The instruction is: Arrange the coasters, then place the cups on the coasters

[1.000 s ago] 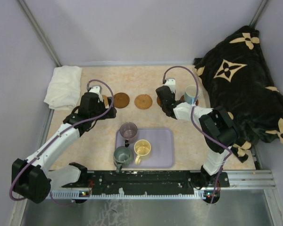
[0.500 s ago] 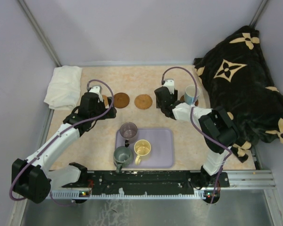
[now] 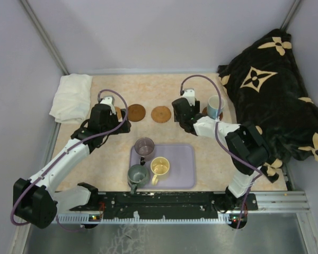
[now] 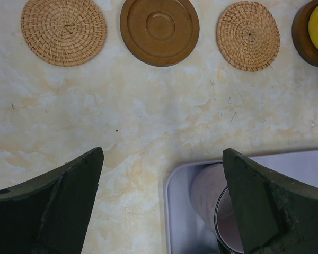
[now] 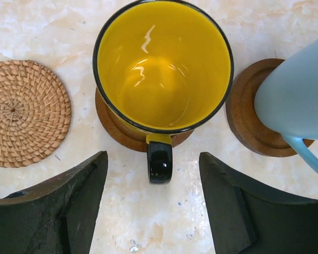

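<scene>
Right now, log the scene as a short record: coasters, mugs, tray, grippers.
bare coasters: woven coaster, brown wooden coaster, second woven coaster
yellow mug: upright on a brown coaster
light blue mug: on the end brown coaster
lavender tray: holds purple-grey mug, cream mug, grey-green mug
left gripper: open, empty
right gripper: open, jaws either side of yellow mug's handle

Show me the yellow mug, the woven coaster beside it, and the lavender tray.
yellow mug (image 5: 161, 79): right wrist view, inside bottom of the mug.
woven coaster (image 5: 21, 114): right wrist view, centre of the weave.
lavender tray (image 3: 181, 166): top external view, bare right part of its floor.
</scene>
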Action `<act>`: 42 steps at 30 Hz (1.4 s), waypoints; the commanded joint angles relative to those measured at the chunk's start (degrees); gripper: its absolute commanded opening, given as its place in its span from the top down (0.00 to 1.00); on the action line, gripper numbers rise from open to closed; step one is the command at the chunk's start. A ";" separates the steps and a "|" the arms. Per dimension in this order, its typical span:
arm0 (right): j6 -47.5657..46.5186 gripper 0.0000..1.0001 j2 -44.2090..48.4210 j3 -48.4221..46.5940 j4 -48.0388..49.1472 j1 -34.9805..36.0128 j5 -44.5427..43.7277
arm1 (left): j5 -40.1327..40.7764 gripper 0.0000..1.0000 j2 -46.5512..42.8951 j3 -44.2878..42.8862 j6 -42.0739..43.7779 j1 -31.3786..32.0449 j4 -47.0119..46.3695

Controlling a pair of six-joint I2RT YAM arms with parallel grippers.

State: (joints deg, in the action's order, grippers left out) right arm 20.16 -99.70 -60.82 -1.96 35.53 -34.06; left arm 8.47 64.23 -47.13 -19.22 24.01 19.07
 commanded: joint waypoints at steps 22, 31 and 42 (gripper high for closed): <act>9.50 0.31 29.99 5.13 -16.06 10.64 -12.89 | 1.17 0.01 -3.74 -1.71 0.17 3.76 1.40; 17.74 0.33 35.46 7.57 -26.97 18.10 -15.59 | 2.89 0.01 -7.84 -2.59 1.09 11.34 5.19; 19.94 0.33 37.86 9.21 -28.46 18.57 -16.05 | 3.16 0.00 -12.11 -5.65 -0.67 23.46 13.62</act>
State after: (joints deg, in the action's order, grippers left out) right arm 38.59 -64.97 -51.18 -31.40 53.84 -46.94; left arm 11.90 55.09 -50.94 -19.31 45.71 30.35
